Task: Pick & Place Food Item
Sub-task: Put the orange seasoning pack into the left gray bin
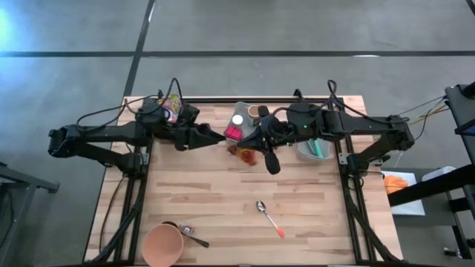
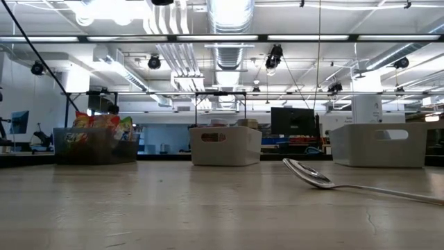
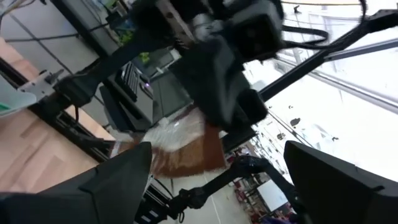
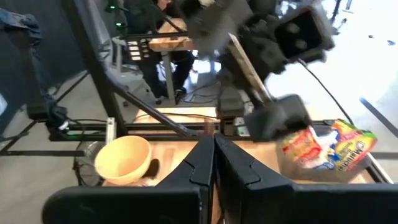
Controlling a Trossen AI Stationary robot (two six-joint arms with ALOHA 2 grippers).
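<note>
Snack packet (image 1: 243,153) hangs from right gripper, well above the table, between our grippers. Left gripper (image 1: 220,136) gapes wide at its 9 o'clock, holding nothing; right gripper (image 1: 272,162) clamped closed, holding the packet. We center left jaws over packet before closing.

Spoon (image 1: 269,218), bowl (image 1: 162,245), white bins (image 2: 225,145)

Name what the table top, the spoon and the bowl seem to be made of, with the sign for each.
Table top: wood, matt; jointed pale planks with grain.
Spoon: metal bowl, polished; it mirrors the lights. Its red handle tip looks like plastic.
Bowl: probably plastic; even peach colour, dull sheen.
</note>
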